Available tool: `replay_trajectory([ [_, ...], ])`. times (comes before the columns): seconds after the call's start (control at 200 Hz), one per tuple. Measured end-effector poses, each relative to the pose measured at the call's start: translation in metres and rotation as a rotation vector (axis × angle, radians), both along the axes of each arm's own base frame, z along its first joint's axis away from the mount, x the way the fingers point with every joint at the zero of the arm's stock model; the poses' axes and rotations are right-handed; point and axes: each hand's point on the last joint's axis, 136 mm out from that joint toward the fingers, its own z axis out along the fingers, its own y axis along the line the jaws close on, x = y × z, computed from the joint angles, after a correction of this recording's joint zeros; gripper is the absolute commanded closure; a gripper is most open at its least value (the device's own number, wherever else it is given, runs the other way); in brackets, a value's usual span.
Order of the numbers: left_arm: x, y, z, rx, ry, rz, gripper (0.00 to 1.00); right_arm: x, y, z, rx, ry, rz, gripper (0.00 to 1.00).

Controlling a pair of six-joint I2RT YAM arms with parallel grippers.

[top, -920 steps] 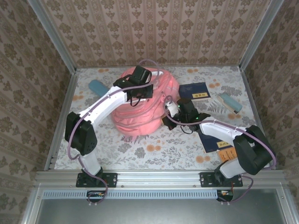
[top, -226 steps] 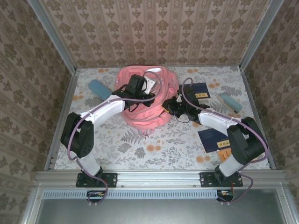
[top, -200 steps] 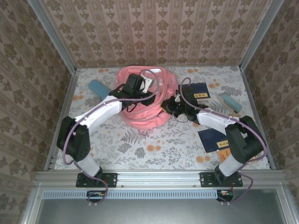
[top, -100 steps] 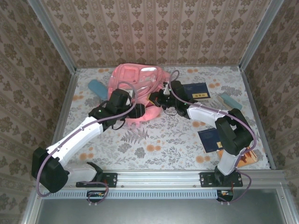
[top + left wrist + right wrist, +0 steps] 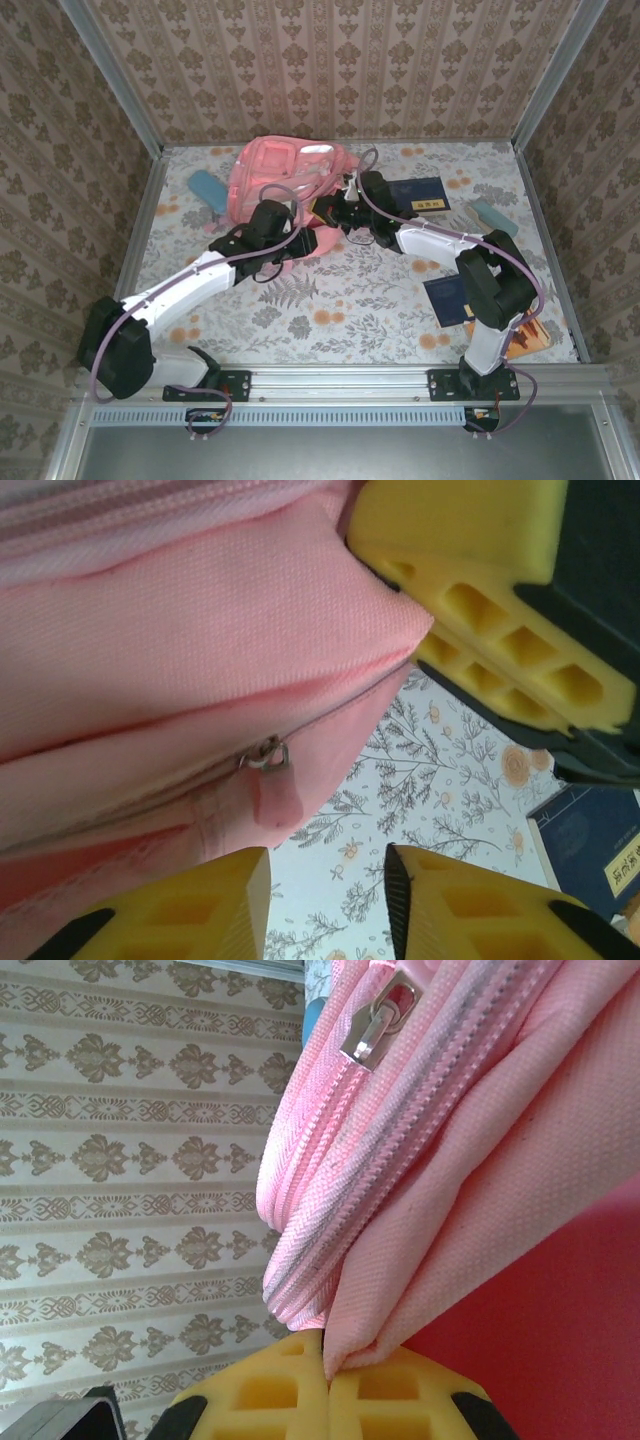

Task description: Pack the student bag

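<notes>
Lying toward 11 o'clock on the floral worktop (image 5: 340,290), the student bag (image 5: 285,180) is a slumped pink heap with its pocketed face turned up. The left tool (image 5: 295,238) meets the bag at its 6 o'clock edge and the right tool (image 5: 335,212) meets it at about 4 o'clock, the two close together.

From the left wrist, that tool's yellow fingers (image 5: 470,905) stand spread, with bare worktop in the gap and nothing between them. One finger lies against the pink cloth. A small metal zip pull (image 5: 268,755) with a pink tab hangs from a seam just above the gap, toward 11 o'clock. At 1 o'clock in this view, a yellow finger of the right tool presses on the bag's corner.

From the right wrist, that tool's fingers are pressed together, pinching a fold of the bag's pink fabric. A silver zip slider (image 5: 375,1025) sits on a zip line at 12 o'clock.

A pale blue case (image 5: 208,185) lies just beside the bag at its 9 o'clock. A dark blue book (image 5: 418,193) lies at its 3 o'clock, and another pale blue case (image 5: 493,218) lies farther that way. A second dark book (image 5: 460,300) lies at 4 o'clock on the worktop
</notes>
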Motion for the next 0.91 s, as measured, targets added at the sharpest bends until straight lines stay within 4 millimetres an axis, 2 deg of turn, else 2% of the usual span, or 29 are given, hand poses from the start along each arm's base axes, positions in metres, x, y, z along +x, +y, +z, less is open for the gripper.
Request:
replay_trajectory([
  [0.16, 0.005, -0.001, -0.007, -0.009, 0.006, 0.028, 0.67, -0.003, 0.003, 0.0, 0.004, 0.005, 0.006, 1.0],
  [0.45, 0.01, 0.014, -0.022, 0.018, 0.022, 0.128, 0.67, -0.004, 0.005, 0.001, 0.01, 0.012, 0.009, 1.0],
  [0.725, 0.019, 0.012, -0.025, -0.035, 0.021, 0.129, 0.66, -0.005, 0.008, 0.001, 0.028, 0.024, 0.016, 1.0],
  [0.905, 0.021, 0.009, -0.023, -0.053, 0.016, 0.119, 0.69, -0.004, 0.009, 0.005, 0.041, 0.015, 0.015, 1.0],
])
